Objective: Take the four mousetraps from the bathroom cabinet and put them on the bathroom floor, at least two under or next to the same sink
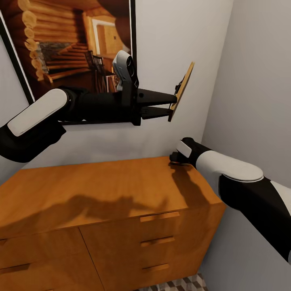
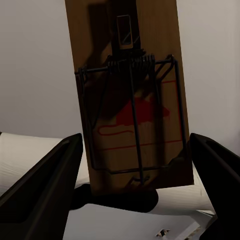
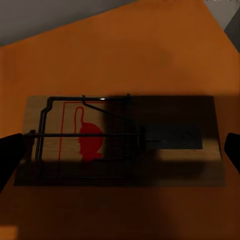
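Right arm (image 1: 242, 182) nearest the head camera, forearm cut off at frame edge. Cabinet (image 1: 101, 194) below both arms, its left end out of frame. Left gripper (image 1: 171, 104) is clamped on a mousetrap (image 1: 182, 91), held on edge in the air above the cabinet top. Right gripper (image 1: 174, 157) sits at the cabinet's back right corner, fingers hidden behind the wrist; can't tell its opening. Right wrist camera: second mousetrap (image 3: 120, 142) flat on the cabinet top directly under the gripper, half in shadow.

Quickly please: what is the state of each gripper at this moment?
Left gripper: shut on a mousetrap, held up in the air.
Right gripper: cannot be told; it hangs over a second mousetrap on the cabinet.
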